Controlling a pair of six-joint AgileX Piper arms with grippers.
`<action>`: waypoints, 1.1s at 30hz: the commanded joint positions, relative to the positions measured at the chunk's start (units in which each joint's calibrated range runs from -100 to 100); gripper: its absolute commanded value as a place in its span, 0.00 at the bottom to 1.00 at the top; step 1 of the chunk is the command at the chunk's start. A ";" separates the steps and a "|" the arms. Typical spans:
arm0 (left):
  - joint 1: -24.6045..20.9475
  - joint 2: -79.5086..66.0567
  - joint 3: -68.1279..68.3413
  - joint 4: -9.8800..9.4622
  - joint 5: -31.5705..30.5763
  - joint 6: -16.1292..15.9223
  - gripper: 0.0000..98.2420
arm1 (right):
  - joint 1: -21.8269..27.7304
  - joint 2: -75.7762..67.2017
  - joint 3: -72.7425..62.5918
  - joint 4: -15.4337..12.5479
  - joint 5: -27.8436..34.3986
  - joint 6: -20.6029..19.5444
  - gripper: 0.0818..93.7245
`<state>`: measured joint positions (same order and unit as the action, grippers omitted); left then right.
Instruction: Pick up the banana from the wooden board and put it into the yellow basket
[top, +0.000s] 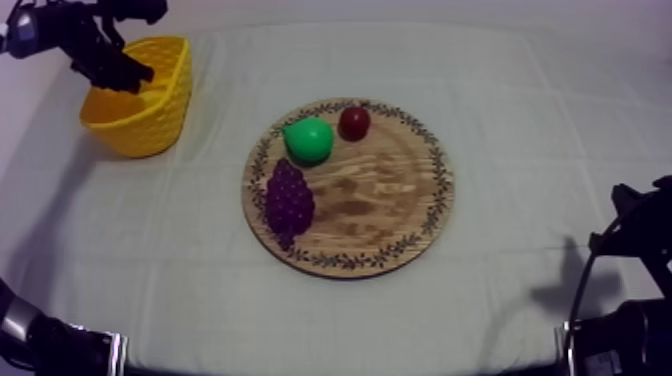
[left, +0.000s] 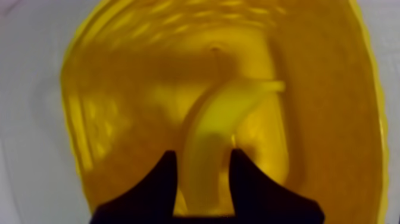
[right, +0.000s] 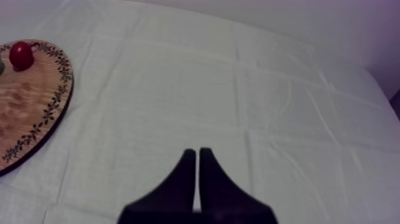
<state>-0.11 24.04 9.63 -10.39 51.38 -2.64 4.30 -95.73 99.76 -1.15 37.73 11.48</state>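
The left jaws are closing on the one banana (left: 220, 137), one black jaw at each side of its lower part, and the fruit curves away from them with its tip bent to one side. Behind it lies the inside of the one yellow basket (left: 119, 89); whether the banana touches the basket's floor cannot be told. From above, the left arm (top: 100, 50) reaches in at the upper left and dips into the mouth of the yellow basket (top: 150, 110), which stands at the desk's far left, well apart from the board. There is one round wooden board (top: 400, 210) with a leafy patterned rim at the middle of the desk, and three toy fruits lie on it: one green pear (top: 308, 140) near the far rim, one small red fruit (top: 354, 122) just beside the pear, and one bunch of grapes (top: 289, 197), purple, on the left side nearer the camera. The right jaws lie together as a narrow wedge, holding nothing, over bare cloth beside the wooden board (right: 30, 113), where the small red fruit (right: 21, 55) also shows. The right arm (top: 630, 300) sits low at the right edge. A grey-white cloth (top: 520, 120), creased in straight fold lines, covers the desk, and beyond its far edge is a plain pale background.
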 joint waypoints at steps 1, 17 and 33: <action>0.27 -1.69 2.48 0.02 -1.87 0.04 0.22 | 0.00 -0.02 0.02 0.01 0.01 0.02 0.00; 6.80 -27.47 24.60 3.02 -5.97 2.62 0.00 | -0.01 -0.02 0.02 0.01 0.01 0.02 0.00; 9.67 -66.43 58.97 7.49 -16.88 2.01 0.00 | -0.01 -0.02 0.02 0.01 0.01 0.02 0.00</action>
<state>9.87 -33.37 61.43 -2.96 35.40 -0.71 4.30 -95.73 99.76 -1.15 37.73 11.50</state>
